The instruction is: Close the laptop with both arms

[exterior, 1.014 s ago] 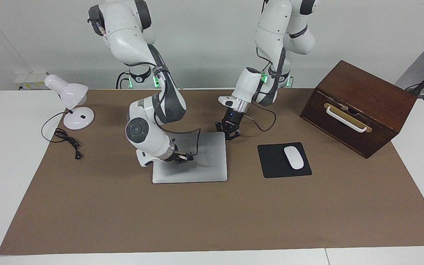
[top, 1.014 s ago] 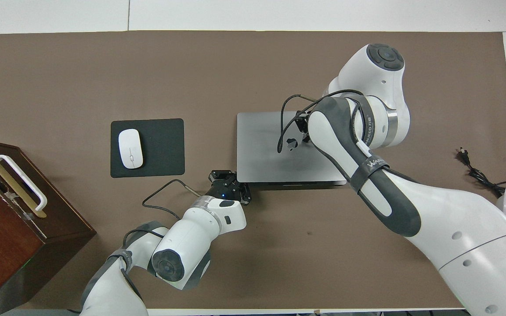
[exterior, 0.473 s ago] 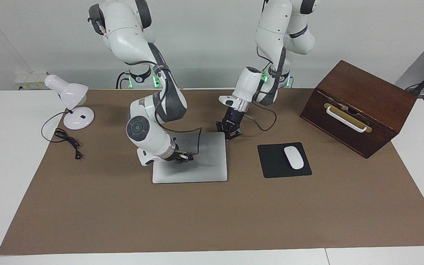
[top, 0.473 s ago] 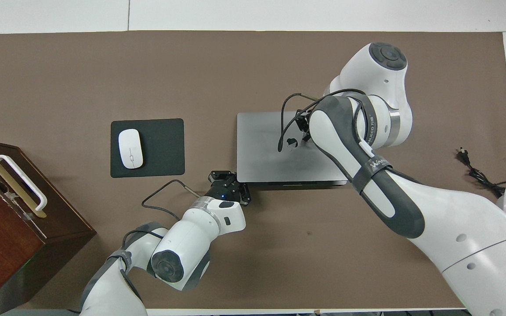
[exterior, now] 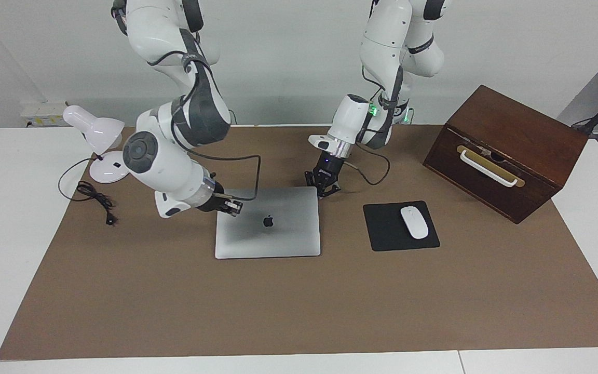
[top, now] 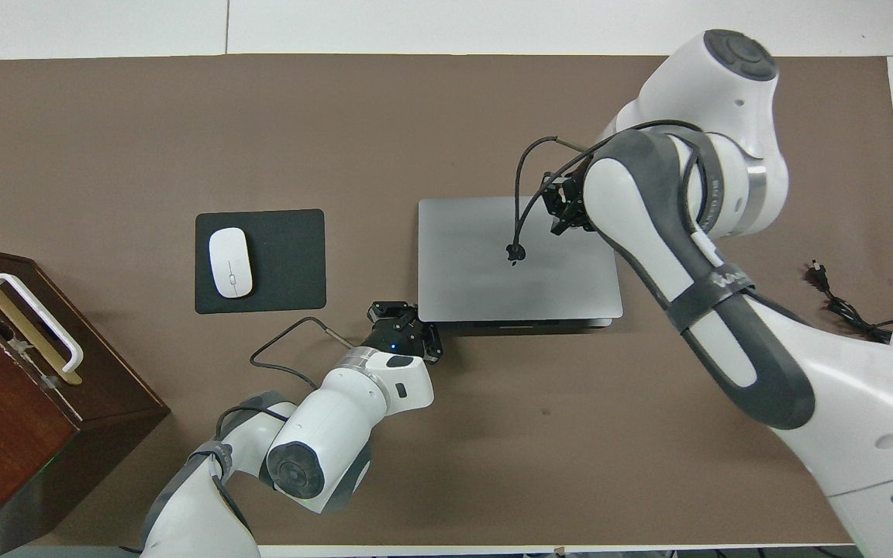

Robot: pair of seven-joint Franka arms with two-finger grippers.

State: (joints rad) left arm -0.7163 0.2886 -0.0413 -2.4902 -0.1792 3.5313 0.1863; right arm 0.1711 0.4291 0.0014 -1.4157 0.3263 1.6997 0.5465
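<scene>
Silver laptop (exterior: 268, 222) lies closed on the counter (exterior: 299, 306); left gripper (exterior: 322, 188) sits at its corner, right gripper (exterior: 232, 206) over its lid; whether either is released or clenched cannot be told.

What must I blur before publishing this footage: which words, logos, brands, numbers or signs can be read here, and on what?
Apple logo: a dark sign without letters, on the lid of the closed laptop.
Pale lettering on the dark forearm band of the right arm: too blurred to read.
Mouse, mouse pad, wooden box, lamp: no readable text.
</scene>
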